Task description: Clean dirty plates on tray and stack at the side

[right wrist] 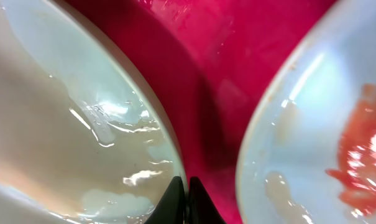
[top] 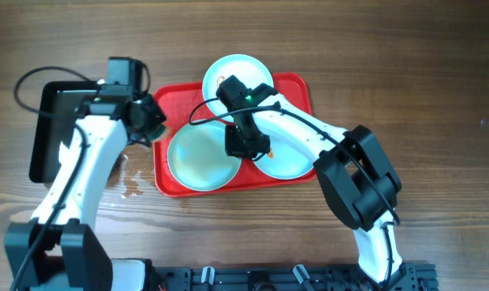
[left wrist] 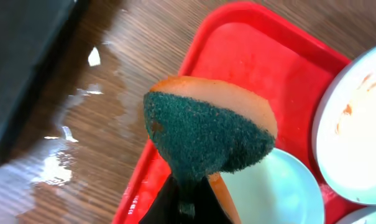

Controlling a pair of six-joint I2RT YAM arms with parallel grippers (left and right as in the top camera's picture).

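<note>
Left pincer clamps a green-faced sponge over the tray rim — right pincer, tips together and empty, sits between a wet plate and a sauce-smeared plate.

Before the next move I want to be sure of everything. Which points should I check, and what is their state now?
1. The sponge gripped in the left pincer: ok.
2. The right pincer free: ok, shut and empty, between two plates over the tray.
3. The wet plate free of sauce: ok, none visible.
4. The neighbouring plate clean: not ok, red sauce.
5. The far plate clean: not ok, orange smears.
6. Side stack begun: not ok, all three plates are on the tray.
</note>
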